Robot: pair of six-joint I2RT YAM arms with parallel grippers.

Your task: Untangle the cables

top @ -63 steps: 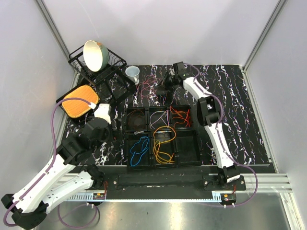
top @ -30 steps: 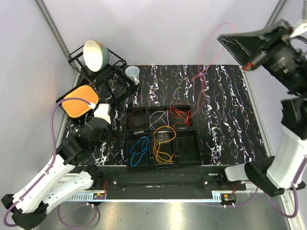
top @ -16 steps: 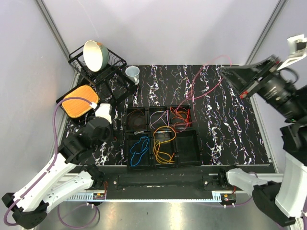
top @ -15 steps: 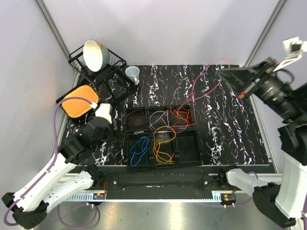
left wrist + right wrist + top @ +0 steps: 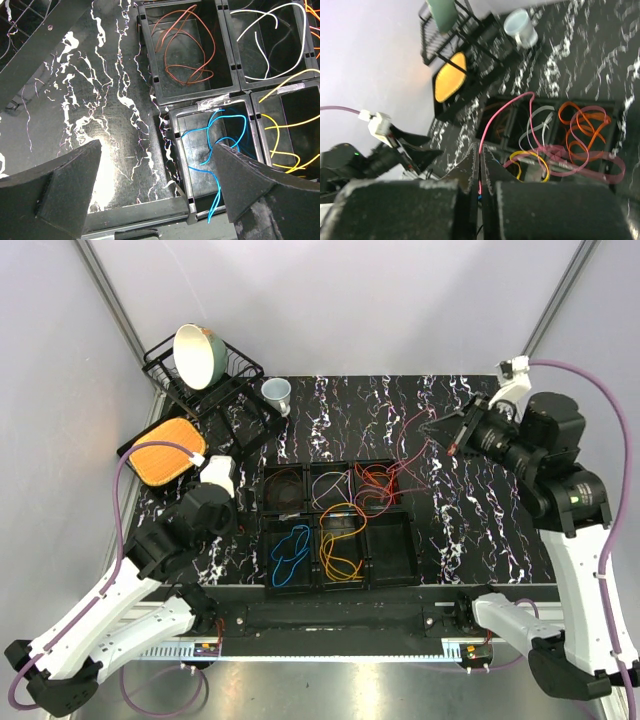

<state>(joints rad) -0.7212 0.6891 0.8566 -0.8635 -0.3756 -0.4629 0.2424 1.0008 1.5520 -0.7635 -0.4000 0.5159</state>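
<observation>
Pink cable (image 5: 407, 453) is running from the right gripper (image 5: 452, 432) down into the back-right bin of the black tray (image 5: 412, 540) on the desk (image 5: 480, 520). We're reading that as pulling one strand up and sideways to clear it from the orange cable (image 5: 374, 478) sharing that bin. The other cables are lying one colour per bin: blue cable (image 5: 290, 548), yellow cable (image 5: 340, 540). The left arm's own wrist is hiding its fingers here.

Left wrist view: the left gripper (image 5: 157, 147) is hanging spread wide with nothing in it. It's sitting over the desk at the tray's edge, near the blue cable (image 5: 220, 135) and the brown cable (image 5: 182, 50). We're guessing it's parked clear, ready to pin the tray. The yellow cable (image 5: 270, 30) is getting cut off at the frame edge.

Right wrist view: the right gripper (image 5: 480, 160) is clamped fully closed, pinching the pink cable (image 5: 505, 107) at the tips. The frame is blurring. Pink loops are crossing the orange cable (image 5: 580, 125), and we can't tell whether they're knotted or just overlapping.
</observation>
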